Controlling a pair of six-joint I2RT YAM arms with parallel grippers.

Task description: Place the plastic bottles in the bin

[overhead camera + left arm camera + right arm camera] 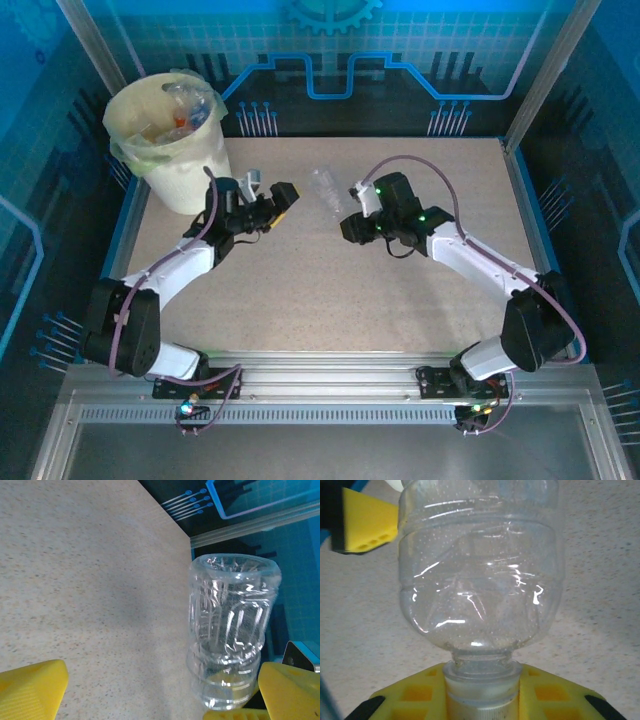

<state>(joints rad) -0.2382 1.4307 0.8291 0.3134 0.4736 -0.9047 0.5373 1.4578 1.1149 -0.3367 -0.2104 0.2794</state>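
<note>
Plainly near the middle of the tabletop [330,290]: one clear bottle [325,188].
Gripped at the neck by the closed right pincer [350,208], long axis running toward the left pincer [283,203], wide open and empty just beside the base; bin [190,175] far left, nearer that pincer.

No text, brand or number can be read. The clear bottle [480,580] in the middle of the table [330,300] is seen bare of print, and labels on the bottles [185,115] in the far-left bin [190,178] are too small to be made out.
</note>
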